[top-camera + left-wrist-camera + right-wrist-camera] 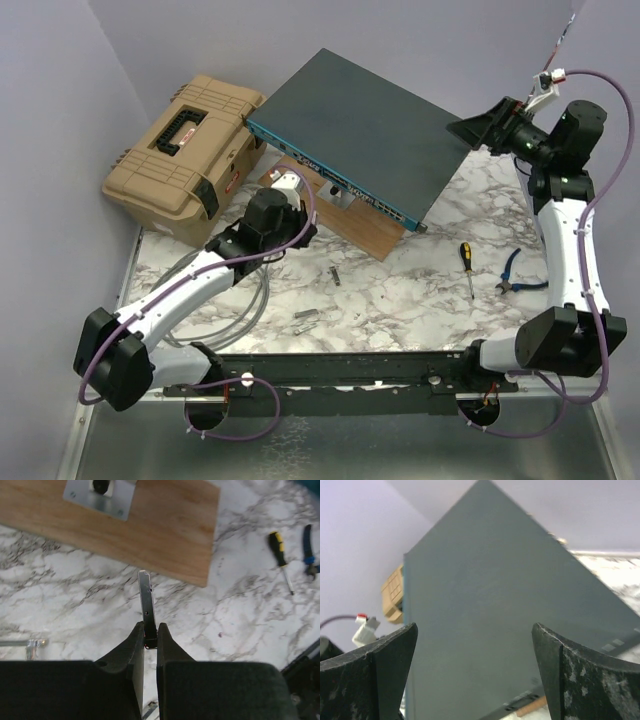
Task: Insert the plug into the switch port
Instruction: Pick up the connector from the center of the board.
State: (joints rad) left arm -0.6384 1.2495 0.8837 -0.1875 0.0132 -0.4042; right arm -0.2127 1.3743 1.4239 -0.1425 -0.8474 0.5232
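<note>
1. Currently the left gripper (150,631) is pinched narrow on the plug (145,602). It is a slim grey metal piece seen edge-on, with its near end between the fingertips and the rest sticking straight out ahead.
2. The plug hangs over the marble tabletop (75,605), just short of the wooden board (165,535). Can't tell if its far end touches the table.
3. The plug is not in a port. In the top view the left wrist sits near the blue face, and the fingers are hidden under the wrist.
4. The switch (355,125) is held up back-centre above the table, a flat dark grey-teal box. Its blue port face (335,183) points near-left toward the left arm, and that front edge sits over the board.
5. A small metal bracket (97,495) is on the board, in front of the blue face.
6. The right gripper (482,125) has its jaws wide apart with nothing between them. It sits at the switch's right corner, aimed across the top panel, which fills the right wrist view.
7. The tan toolbox (185,145) sits left of the switch, just beside its left corner.
8. A screwdriver (466,268) and blue-handled pliers (518,275) lie side by side on the marble near the right arm, well apart from the plug.
9. A grey cable (245,300) loops on the table under the left arm.
</note>
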